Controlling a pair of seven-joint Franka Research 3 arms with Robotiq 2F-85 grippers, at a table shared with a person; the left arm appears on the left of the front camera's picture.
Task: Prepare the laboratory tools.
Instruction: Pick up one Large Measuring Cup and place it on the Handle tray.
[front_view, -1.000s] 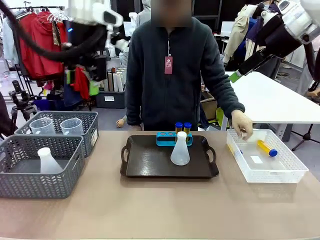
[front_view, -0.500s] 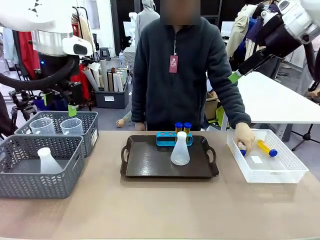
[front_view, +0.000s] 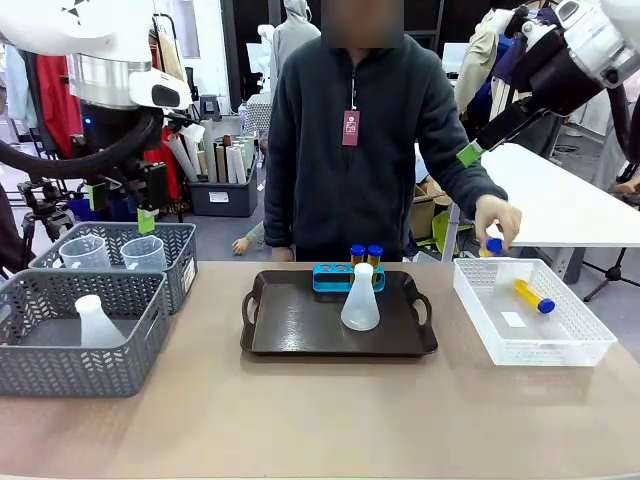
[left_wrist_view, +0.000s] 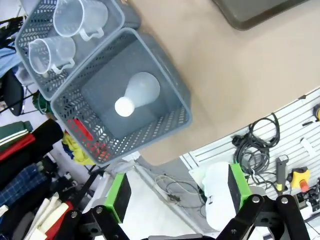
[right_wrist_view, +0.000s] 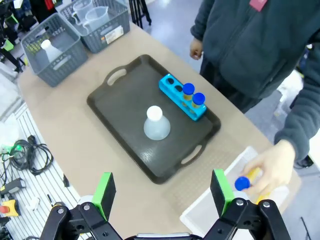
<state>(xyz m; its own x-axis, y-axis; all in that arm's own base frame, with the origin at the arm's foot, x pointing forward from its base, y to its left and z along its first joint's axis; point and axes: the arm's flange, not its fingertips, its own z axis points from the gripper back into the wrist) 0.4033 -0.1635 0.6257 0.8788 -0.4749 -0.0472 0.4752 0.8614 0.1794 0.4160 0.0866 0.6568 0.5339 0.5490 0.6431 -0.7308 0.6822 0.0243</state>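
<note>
1. Both jaws gape, empty: left gripper (left_wrist_view: 177, 196) over the basket (left_wrist_view: 165, 70) at the table's (front_view: 300, 420) left edge, right gripper (right_wrist_view: 161, 183) high over its right side.
2. A finger's nudge could tip the flask (left_wrist_view: 136, 94) in that basket.
3. The hand (front_view: 497, 220) holds a tube (front_view: 493, 245); carrying it to the rack (front_view: 335, 277) could knock the flask (front_view: 360, 300) on the tray (front_view: 300, 325).
4. The left wrist view looks into the basket; the front view catches the lifted tube.
</note>
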